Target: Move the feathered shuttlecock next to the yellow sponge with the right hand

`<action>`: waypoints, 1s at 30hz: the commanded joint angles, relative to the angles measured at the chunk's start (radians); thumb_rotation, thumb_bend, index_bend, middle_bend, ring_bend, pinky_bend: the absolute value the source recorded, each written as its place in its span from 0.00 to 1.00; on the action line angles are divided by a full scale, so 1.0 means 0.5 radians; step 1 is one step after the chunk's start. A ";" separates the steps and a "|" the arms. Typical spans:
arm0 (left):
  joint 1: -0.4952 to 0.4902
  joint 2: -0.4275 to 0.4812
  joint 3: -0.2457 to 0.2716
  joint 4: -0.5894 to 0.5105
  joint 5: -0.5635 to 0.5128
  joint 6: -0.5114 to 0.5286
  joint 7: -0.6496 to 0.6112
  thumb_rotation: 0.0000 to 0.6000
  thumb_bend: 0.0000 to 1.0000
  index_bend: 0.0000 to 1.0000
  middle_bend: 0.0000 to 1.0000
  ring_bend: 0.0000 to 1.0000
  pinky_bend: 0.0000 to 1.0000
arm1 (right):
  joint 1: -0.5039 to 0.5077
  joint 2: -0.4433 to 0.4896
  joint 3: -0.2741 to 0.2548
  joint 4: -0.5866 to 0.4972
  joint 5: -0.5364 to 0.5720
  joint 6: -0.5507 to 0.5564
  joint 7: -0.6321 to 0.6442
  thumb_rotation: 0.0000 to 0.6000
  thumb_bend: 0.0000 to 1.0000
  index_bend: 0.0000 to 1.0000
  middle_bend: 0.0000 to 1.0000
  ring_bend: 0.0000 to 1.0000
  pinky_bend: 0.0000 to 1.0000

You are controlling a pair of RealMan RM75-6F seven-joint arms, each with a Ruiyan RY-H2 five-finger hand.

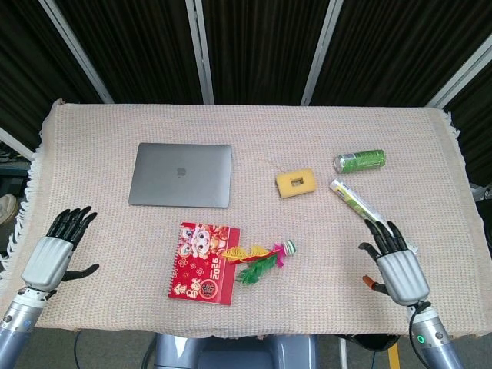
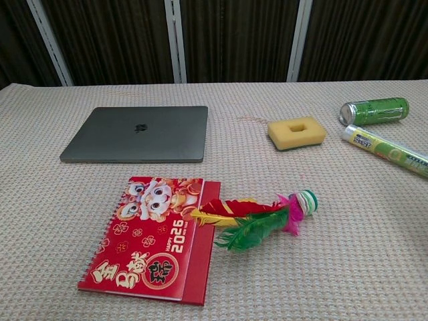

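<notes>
The feathered shuttlecock (image 1: 264, 257) (image 2: 257, 217) lies on its side with red, yellow and green feathers, its feather tips overlapping the right edge of the red calendar. The yellow sponge (image 1: 296, 182) (image 2: 296, 132), with a hole in its middle, sits farther back and a little right. My right hand (image 1: 397, 265) hovers open over the front right of the table, well to the right of the shuttlecock, fingers spread. My left hand (image 1: 55, 250) is open at the front left edge. Neither hand shows in the chest view.
A red 2026 calendar (image 1: 203, 263) (image 2: 150, 237) lies front centre. A closed grey laptop (image 1: 181, 174) (image 2: 138, 133) sits back left. A green can (image 1: 360, 160) (image 2: 373, 110) and a long tube (image 1: 369, 214) (image 2: 384, 150) lie on the right, the tube just beyond my right hand.
</notes>
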 commanded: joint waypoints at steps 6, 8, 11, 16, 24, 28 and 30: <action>-0.010 0.010 -0.010 0.018 0.006 0.016 -0.098 1.00 0.00 0.00 0.00 0.00 0.00 | 0.145 -0.206 -0.005 -0.035 -0.071 -0.184 -0.059 1.00 0.15 0.38 0.00 0.00 0.00; -0.007 0.009 -0.013 0.032 0.004 0.029 -0.129 1.00 0.00 0.00 0.00 0.00 0.00 | 0.177 -0.248 -0.006 -0.058 -0.057 -0.248 -0.062 1.00 0.15 0.39 0.00 0.00 0.00; -0.016 0.008 -0.006 0.055 0.002 0.006 -0.161 1.00 0.00 0.00 0.00 0.00 0.00 | 0.224 -0.337 0.004 -0.070 -0.032 -0.337 -0.131 1.00 0.16 0.39 0.00 0.00 0.00; -0.016 0.017 -0.002 0.051 0.012 0.016 -0.170 1.00 0.00 0.00 0.00 0.00 0.00 | 0.281 -0.440 0.034 -0.105 0.030 -0.440 -0.268 1.00 0.17 0.38 0.00 0.00 0.00; -0.029 0.025 0.002 0.056 -0.002 -0.021 -0.195 1.00 0.00 0.00 0.00 0.00 0.00 | 0.359 -0.548 0.085 -0.158 0.140 -0.567 -0.430 1.00 0.18 0.38 0.00 0.00 0.00; -0.029 0.034 0.003 0.047 -0.008 -0.025 -0.198 1.00 0.00 0.00 0.00 0.00 0.00 | 0.427 -0.627 0.129 -0.145 0.197 -0.650 -0.459 1.00 0.18 0.38 0.00 0.00 0.00; -0.031 0.034 0.003 0.051 -0.010 -0.029 -0.203 1.00 0.00 0.00 0.00 0.00 0.00 | 0.463 -0.665 0.151 -0.140 0.251 -0.710 -0.495 1.00 0.18 0.38 0.00 0.00 0.00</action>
